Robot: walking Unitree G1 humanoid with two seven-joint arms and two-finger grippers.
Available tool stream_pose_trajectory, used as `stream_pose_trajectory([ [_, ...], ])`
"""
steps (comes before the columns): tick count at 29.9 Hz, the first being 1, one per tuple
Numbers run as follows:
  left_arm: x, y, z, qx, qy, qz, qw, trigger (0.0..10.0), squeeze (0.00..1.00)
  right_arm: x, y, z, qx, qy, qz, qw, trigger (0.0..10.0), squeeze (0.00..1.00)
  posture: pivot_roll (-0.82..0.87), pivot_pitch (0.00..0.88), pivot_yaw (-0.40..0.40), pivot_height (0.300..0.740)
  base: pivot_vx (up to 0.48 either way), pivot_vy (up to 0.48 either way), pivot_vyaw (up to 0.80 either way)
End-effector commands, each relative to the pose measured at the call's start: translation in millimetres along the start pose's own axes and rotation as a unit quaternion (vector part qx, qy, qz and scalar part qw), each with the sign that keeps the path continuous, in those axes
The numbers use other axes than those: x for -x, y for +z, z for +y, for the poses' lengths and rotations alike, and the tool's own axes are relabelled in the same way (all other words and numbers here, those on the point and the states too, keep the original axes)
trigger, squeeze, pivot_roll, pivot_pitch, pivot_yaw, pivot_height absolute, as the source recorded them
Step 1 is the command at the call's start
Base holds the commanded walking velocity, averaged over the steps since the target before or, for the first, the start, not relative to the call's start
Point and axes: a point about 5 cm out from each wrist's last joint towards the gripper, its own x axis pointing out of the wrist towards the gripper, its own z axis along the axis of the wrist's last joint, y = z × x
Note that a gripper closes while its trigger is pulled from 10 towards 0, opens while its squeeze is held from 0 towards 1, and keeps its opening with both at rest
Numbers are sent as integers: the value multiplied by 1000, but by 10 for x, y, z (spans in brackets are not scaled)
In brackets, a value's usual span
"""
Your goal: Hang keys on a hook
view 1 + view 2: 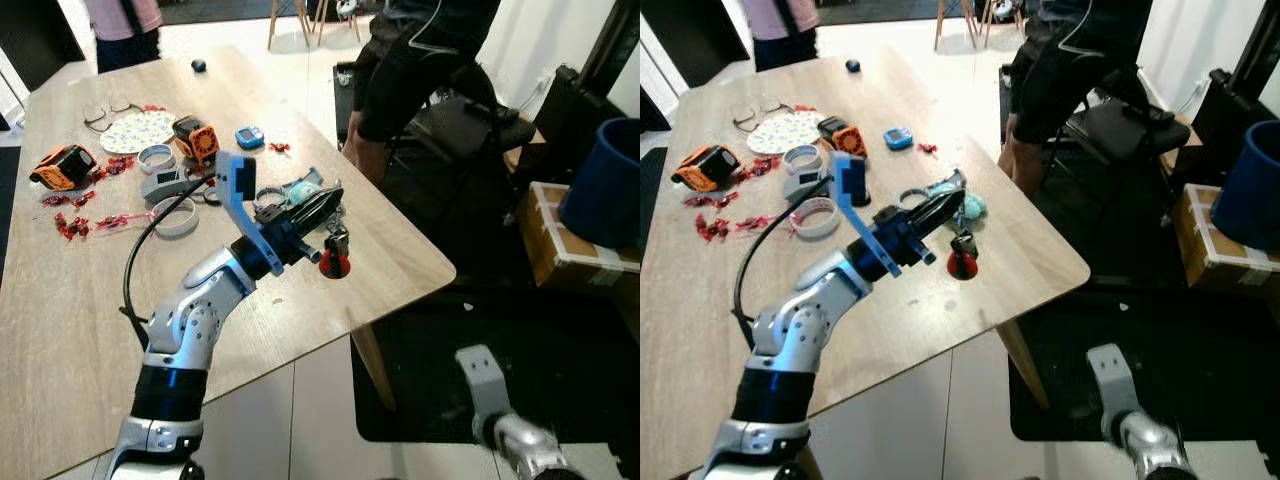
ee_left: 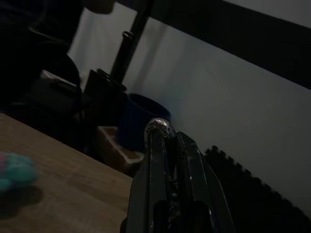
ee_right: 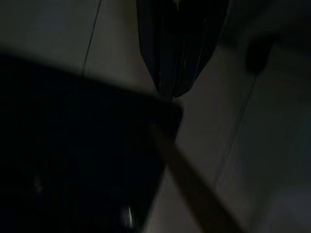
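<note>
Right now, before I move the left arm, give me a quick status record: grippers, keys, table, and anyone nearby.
left gripper: raised over the table's right part, fingers together
keys: bunch with a red fob dangling under the gripper tips, above the wood
right gripper: arm is moving low beside the table
table: wooden, clutter at the far side, including tape rolls and orange devices
hook: cannot be made out
people: one person at the table's far right edge, another at the far end
</note>
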Motion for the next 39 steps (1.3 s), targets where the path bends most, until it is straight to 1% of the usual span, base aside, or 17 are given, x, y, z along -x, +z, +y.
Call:
stream_pose_trajectory([
  [1,96,25,54,-12,12,3,1000,10000,0,2,138,-31,5,17,-36,999,10000,0,-160,109,71,740,0,0,0],
  [7,66,49,48,-16,4,2,1000,10000,0,67,192,-49,68,96,-31,993,10000,0,-183,120,69,740,0,0,0],
  [10,57,20,43,-20,3,8,1000,10000,0,128,50,-247,74,33,21,996,10000,0,-183,120,69,740,0,0,0],
  [11,48,21,20,-21,-3,9,1000,10000,0,197,8,-443,54,-36,37,997,10000,0,-185,118,71,740,0,0,0],
  [16,43,32,9,-19,-9,7,1000,10000,0,314,15,-706,20,-114,42,992,10000,0,-188,110,72,740,0,0,0],
  [19,40,38,13,-21,-15,10,1000,10000,0,411,64,-907,7,-168,44,985,10000,0,-203,100,77,740,0,0,0],
  [20,37,35,12,-21,-21,12,999,10000,0,529,156,-1129,-3,-230,36,973,10000,0,-206,96,78,740,0,0,0],
  [23,26,31,16,-21,-24,13,999,10000,0,637,342,-1330,-8,-291,5,957,10000,0,-204,79,85,740,0,0,0],
  [26,11,47,31,-16,-28,7,999,10000,0,683,864,-1436,-20,-301,-129,945,10000,0,-203,53,98,740,0,0,0],
  [28,-9,82,19,-21,-33,3,999,10000,0,709,1193,-1407,-10,-265,-213,941,10000,0,-193,35,95,740,0,0,0],
  [30,-16,91,13,-22,-35,2,999,10000,0,716,1254,-1397,-6,-257,-227,940,10000,0,-193,35,95,740,0,0,0],
  [31,-33,126,19,-24,-36,-3,999,10000,0,743,1604,-1267,1,-173,-303,937,10000,0,-195,62,99,740,0,0,0],
  [33,-45,138,20,-25,-36,-4,999,10000,0,778,1762,-1169,20,-121,-333,935,10000,0,-191,68,96,740,0,0,0],
  [34,-61,144,4,-27,-40,-4,999,10000,0,854,1925,-983,67,-36,-359,930,10000,341,-187,78,91,740,0,0,0],
  [37,-64,143,-9,-28,-44,-4,999,10000,0,886,1955,-911,85,-6,-362,928,10000,341,-187,78,91,740,0,0,0],
  [38,-57,140,-11,-28,-45,-5,999,10000,0,925,1975,-817,112,30,-354,928,10000,1000,-192,76,95,740,0,0,0],
  [39,-54,145,-12,-28,-45,-7,999,10000,0,976,1991,-686,140,81,-346,924,10000,1000,-199,72,96,740,0,0,0],
])
